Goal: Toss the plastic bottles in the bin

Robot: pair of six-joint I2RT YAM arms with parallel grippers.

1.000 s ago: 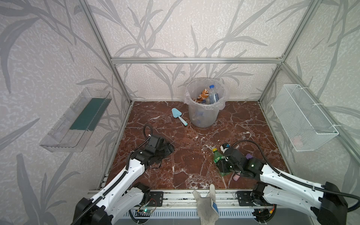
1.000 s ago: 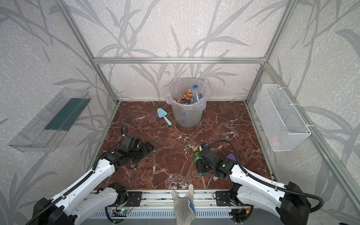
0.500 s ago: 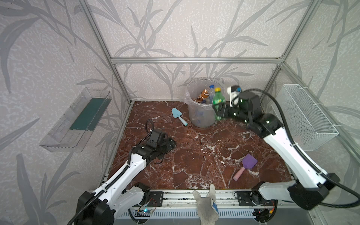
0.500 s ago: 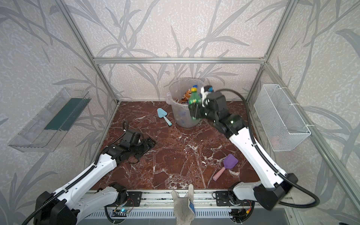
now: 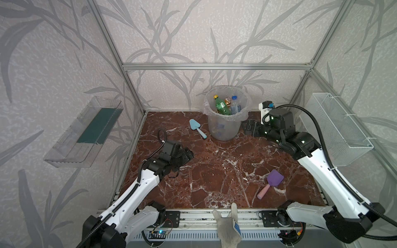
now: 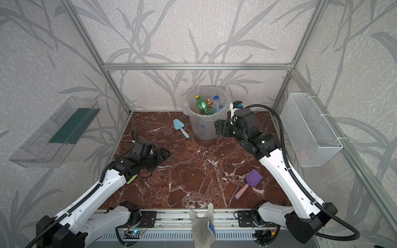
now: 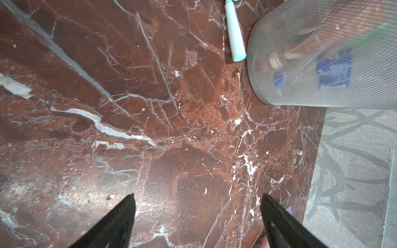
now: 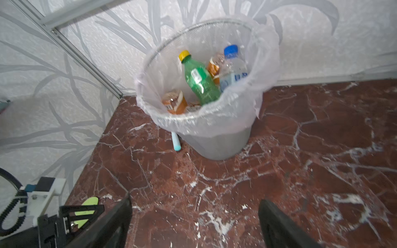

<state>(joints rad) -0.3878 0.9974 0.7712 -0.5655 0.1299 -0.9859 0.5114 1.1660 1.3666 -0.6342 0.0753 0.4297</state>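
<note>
The bin (image 5: 223, 131) is found just left of the right gripper (image 5: 247, 128), whose jaws are spread wide and empty. At its top four plastic bottles (image 5: 222, 106) are counted: one green, one clear, two orange.

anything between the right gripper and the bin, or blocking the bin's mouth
Nothing visible does. Only bare marble floor lies between the open right gripper and the bin. Its mouth is unobstructed, and the green bottle lies inside. The light-blue trowel lies on the bin's other side.

Stereo pair high at front, down over whole floor (image 5: 214, 171); wrist cams nearer, both w/ bin (image 8: 225, 139)
</note>
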